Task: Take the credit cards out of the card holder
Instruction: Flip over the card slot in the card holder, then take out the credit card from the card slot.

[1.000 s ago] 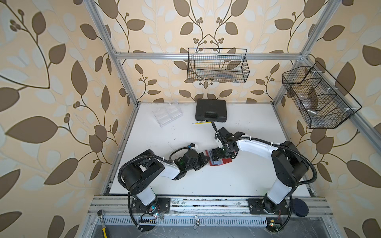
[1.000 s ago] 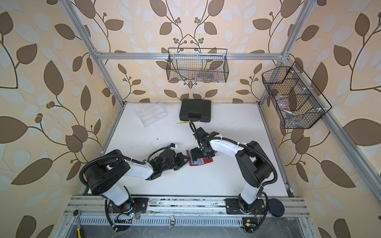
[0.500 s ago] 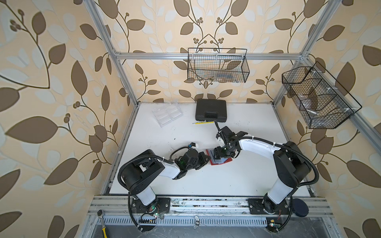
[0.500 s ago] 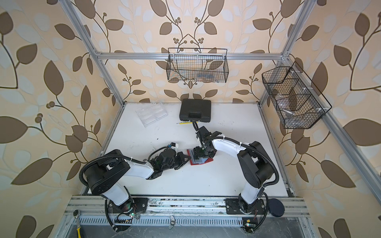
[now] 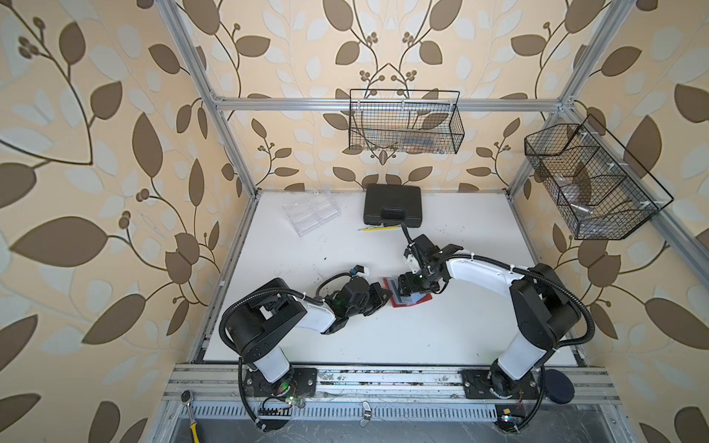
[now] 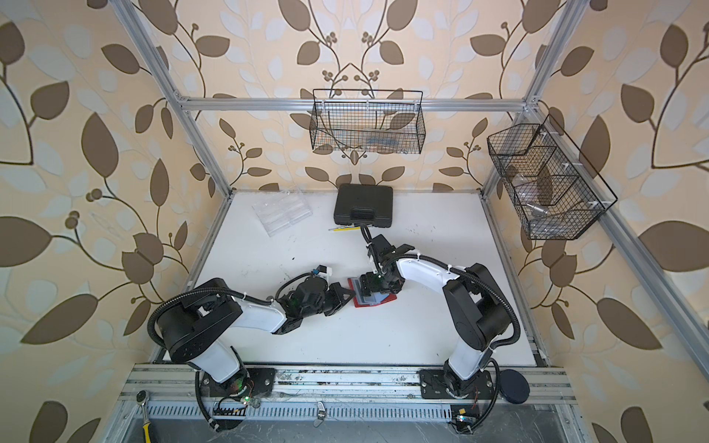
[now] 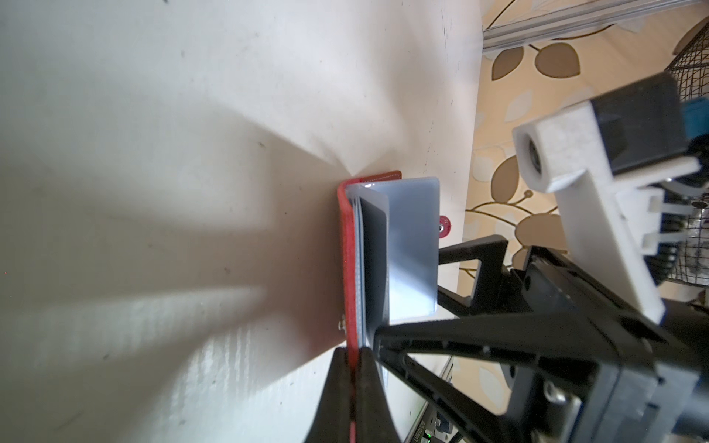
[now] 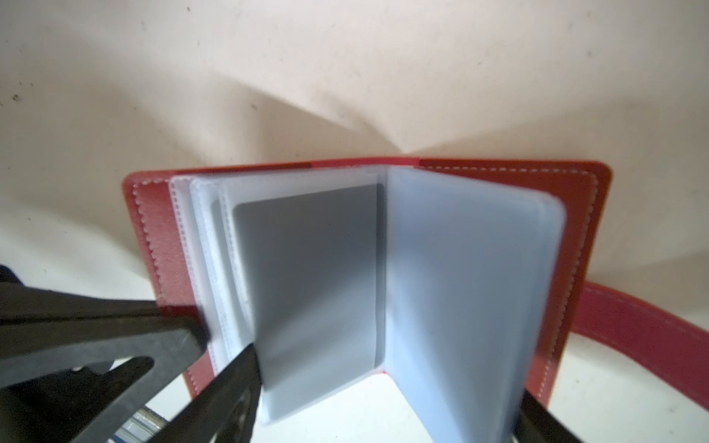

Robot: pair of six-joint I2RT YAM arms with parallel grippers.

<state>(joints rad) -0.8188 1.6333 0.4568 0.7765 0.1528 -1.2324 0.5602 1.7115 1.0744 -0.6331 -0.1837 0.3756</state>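
You won't find a word, number or logo here that you can actually read. The credit card (image 8: pixel 307 276) behind the card holder's (image 8: pixel 579 237) frosted sleeve shows you only a plain grey face. The black case (image 5: pixel 392 205) shows no legible brand. The tiny print (image 7: pixel 423 432) on hardware in the left wrist view is too blurred to read.

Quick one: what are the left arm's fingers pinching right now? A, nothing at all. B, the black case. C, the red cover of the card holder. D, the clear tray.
C: in the left wrist view the left fingers are shut on the red cover edge of the card holder, which lies open on the table.
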